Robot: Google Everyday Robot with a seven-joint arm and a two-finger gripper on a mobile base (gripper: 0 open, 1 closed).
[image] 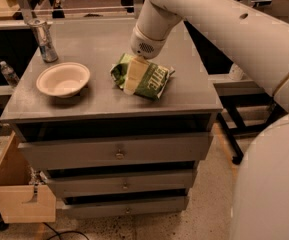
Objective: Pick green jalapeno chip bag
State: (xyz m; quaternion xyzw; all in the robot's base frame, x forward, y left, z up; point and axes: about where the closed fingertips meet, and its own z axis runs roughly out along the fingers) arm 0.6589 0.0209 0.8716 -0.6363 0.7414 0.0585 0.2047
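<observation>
Green chip bag [154, 80] flat beneath claw [132, 84]

The cream gripper [131, 84] is over the green jalapeno chip bag [155, 80] with white letters, mid-tabletop. White bowl [63, 79], silver can [44, 40], grey drawer cabinet [194, 96].

Grey table [194, 95] with three stacked drawers [84, 154] is standing on a speckled floor [209, 214] under warm, dim light. An open wooden box [19, 204] is sitting at its lower left, a dark cable [59, 233] trailing beside it. A black-legged bench [231, 134] is standing just behind on the right. The claw [132, 84] is hanging over mid-table.
</observation>
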